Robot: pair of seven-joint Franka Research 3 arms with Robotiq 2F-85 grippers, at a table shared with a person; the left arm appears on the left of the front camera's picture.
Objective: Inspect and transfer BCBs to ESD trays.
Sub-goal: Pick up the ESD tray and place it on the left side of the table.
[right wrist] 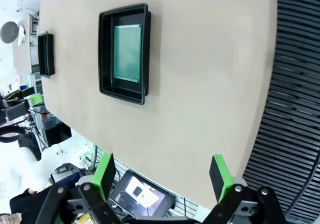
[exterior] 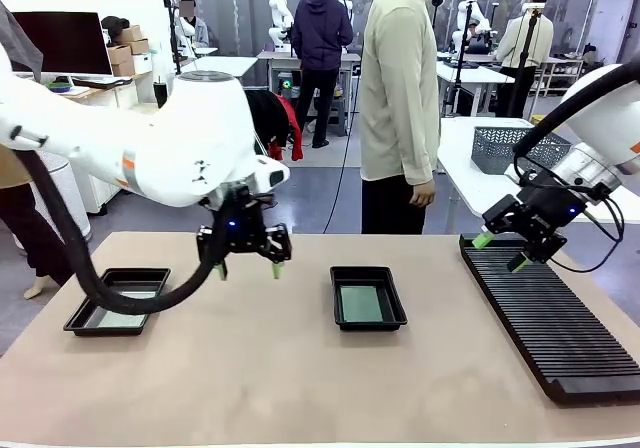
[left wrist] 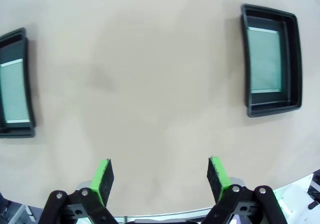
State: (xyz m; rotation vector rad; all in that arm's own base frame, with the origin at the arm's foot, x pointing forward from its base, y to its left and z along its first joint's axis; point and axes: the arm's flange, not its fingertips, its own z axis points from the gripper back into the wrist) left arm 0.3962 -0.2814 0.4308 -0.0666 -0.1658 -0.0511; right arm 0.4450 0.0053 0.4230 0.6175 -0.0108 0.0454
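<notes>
Hovering both arms over the worktop (exterior: 300, 378), I find a board already lying in each tray.

My left gripper (exterior: 247, 261) hangs spread and empty above bare worktop, between the two ESD trays: the left tray (exterior: 85, 318) sits off to its left near the worktop's left edge, the middle tray (exterior: 345, 276) to its right, both well apart from the fingertips. My right gripper (exterior: 503, 250), jaws also wide with nothing between them, hangs over the far end of the long black slotted rack (exterior: 560, 328), whose slots look empty from here. One pale green BCB (exterior: 361, 304) lies flat in the middle tray, another BCB (exterior: 128, 318) flat in the left tray, each with its long side along its tray's. By my reckoning the left gripper is nearer both boards. A person (exterior: 400, 98) stands at the far side.
</notes>
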